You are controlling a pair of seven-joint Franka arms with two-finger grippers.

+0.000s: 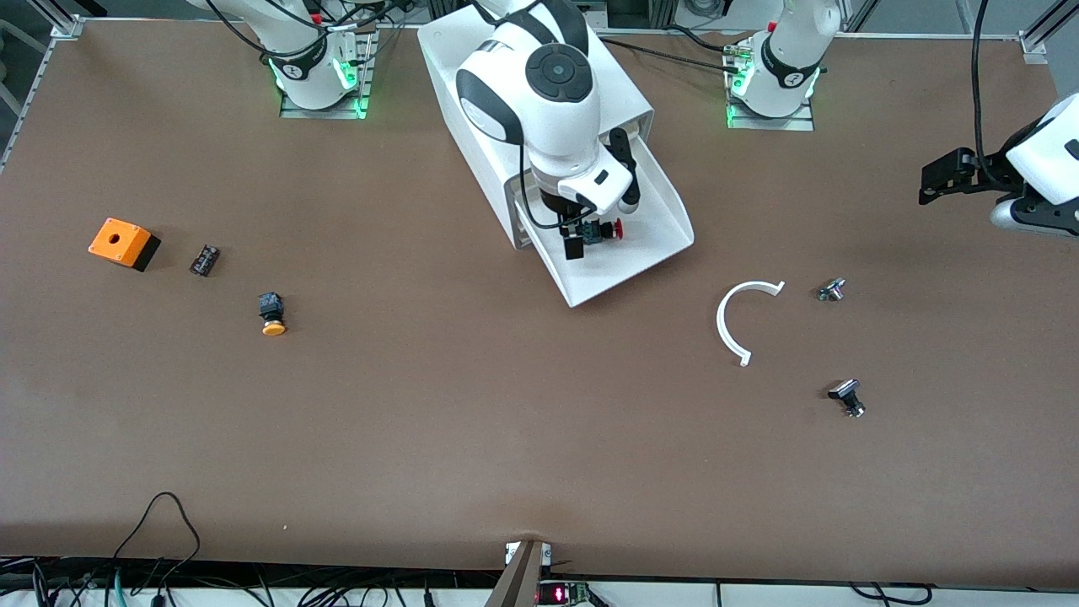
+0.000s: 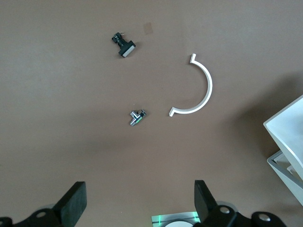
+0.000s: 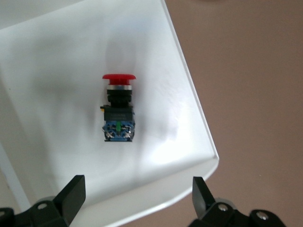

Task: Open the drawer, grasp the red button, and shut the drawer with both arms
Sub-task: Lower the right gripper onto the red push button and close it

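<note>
A: Where is the small red-capped push button (image 3: pixel 118 109)?
B: Lying in the pulled-out white plastic drawer (image 3: pixel 196 118); the right gripper (image 3: pixel 137 201) hovers above, jaws apart.
A: The left gripper (image 2: pixel 139 208)?
B: Spread too, waiting over bare table near a white curved strip (image 2: pixel 201 90).

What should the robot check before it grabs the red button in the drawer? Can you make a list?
1. Drawer pulled out of the cabinet: ok.
2. Red button lying in the drawer, nothing on top of it: ok.
3. Right gripper over the button, jaws open: ok.
4. Jaws lined up to either side of the button's body: cannot tell.
5. Left gripper waiting off at the left arm's end of the table, jaws open and holding nothing: ok.
6. White curved piece lying outside the drawer: ok.
</note>
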